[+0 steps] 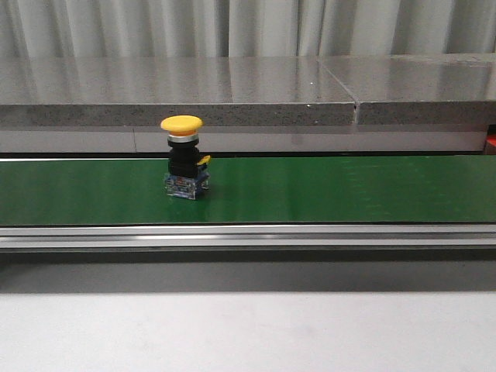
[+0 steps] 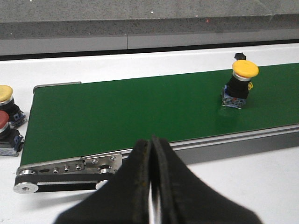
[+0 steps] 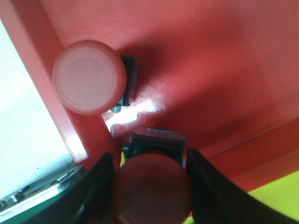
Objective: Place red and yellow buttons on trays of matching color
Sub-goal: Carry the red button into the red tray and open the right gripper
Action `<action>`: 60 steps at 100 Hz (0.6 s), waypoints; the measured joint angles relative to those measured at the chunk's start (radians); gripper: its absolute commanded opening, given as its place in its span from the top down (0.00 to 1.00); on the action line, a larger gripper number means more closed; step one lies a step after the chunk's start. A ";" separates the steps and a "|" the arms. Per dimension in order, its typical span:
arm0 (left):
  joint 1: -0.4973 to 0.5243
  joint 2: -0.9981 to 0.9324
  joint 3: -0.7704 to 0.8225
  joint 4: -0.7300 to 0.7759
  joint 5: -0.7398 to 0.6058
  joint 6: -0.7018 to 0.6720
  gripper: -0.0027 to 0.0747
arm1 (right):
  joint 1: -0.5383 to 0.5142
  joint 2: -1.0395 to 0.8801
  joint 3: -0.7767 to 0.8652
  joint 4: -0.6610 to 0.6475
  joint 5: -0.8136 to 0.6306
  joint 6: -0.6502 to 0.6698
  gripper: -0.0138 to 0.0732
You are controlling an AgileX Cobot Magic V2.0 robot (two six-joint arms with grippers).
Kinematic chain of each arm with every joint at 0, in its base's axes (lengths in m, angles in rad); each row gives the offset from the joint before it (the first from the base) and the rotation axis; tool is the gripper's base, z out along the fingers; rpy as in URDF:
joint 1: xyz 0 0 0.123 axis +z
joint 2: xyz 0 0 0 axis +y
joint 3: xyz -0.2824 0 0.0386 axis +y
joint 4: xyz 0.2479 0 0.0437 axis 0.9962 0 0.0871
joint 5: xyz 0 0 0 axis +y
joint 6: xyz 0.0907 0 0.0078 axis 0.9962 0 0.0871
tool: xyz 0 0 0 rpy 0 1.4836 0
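One yellow mushroom-capped push button (image 1: 184,156) with a black body stands upright on the green conveyor belt (image 1: 325,188), nearer its left end; top-heavy and rigid, it is probably best pinched at the black body under the cap. The left wrist view shows the left gripper (image 2: 152,186) pressed closed and empty, near the belt's front rail. In the right wrist view the right gripper (image 3: 150,189) straddles a red-capped button (image 3: 153,186) over the red plastic tray (image 3: 210,70), though whether its fingers grip it is unclear.

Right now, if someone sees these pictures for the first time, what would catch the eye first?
A yellow button stands upright, alone on the green belt, left of the middle in the front view. In the right wrist view, the right hand holds a red button over the red tray, beside another red button already there. The left hand hovers shut near the belt's end.
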 measured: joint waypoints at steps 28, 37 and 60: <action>0.000 0.000 0.000 0.000 0.000 0.000 0.99 | 0.000 0.026 0.000 0.003 -0.006 0.002 0.29; 0.000 0.000 0.000 0.000 0.000 0.000 0.99 | 0.000 0.026 0.000 0.004 -0.010 0.002 0.17; 0.000 0.000 0.000 0.000 0.000 0.000 0.99 | 0.000 -0.016 0.000 0.006 -0.031 0.002 0.18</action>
